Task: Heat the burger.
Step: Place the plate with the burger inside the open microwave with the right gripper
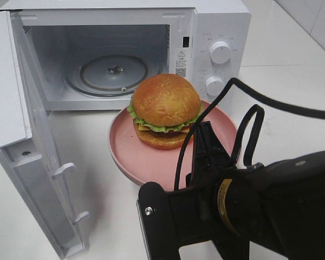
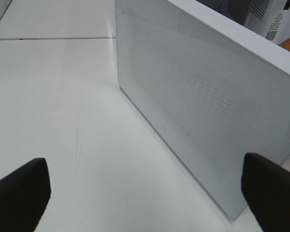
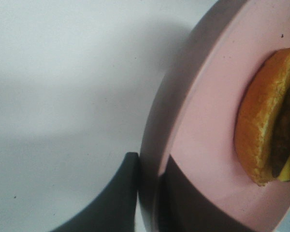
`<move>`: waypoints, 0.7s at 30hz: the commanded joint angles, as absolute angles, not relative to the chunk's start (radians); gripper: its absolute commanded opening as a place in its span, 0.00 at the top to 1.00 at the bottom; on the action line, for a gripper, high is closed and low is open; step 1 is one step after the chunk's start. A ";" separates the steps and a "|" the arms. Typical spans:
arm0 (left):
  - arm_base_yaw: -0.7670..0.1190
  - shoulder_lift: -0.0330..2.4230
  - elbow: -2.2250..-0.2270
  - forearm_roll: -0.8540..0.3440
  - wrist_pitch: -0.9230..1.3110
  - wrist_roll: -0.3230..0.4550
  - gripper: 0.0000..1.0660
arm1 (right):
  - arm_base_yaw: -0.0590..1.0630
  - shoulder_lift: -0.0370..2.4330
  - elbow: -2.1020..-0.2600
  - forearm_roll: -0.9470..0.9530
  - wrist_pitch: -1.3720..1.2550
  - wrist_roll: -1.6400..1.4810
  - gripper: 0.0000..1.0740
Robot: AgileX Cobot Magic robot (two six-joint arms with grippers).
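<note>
The burger, with a golden-brown bun, green lettuce and yellow cheese, sits on a round pink plate held up just above the table in front of the open microwave. My right gripper reaches in from the front right. In the right wrist view the gripper is shut on the rim of the plate, one finger outside and one inside, with the burger just beyond. My left gripper is open and empty, facing the outer side of the microwave door. It is hidden in the exterior view.
The microwave door swings out wide to the left, reaching toward the table's front. The glass turntable lies bare inside the cavity. Two knobs are on the right panel. White table spreads to the right.
</note>
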State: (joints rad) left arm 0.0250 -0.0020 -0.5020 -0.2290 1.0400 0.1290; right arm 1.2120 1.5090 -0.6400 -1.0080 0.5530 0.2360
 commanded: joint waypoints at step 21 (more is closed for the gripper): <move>0.028 -0.001 -0.500 -0.232 1.038 0.130 0.06 | 0.948 1.503 -0.754 -0.880 0.327 -0.307 1.00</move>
State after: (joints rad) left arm 0.0250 -0.0020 -0.5020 -0.2290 1.0400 0.1290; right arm 0.9720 1.5110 -0.7330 -0.9270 0.3710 -0.1640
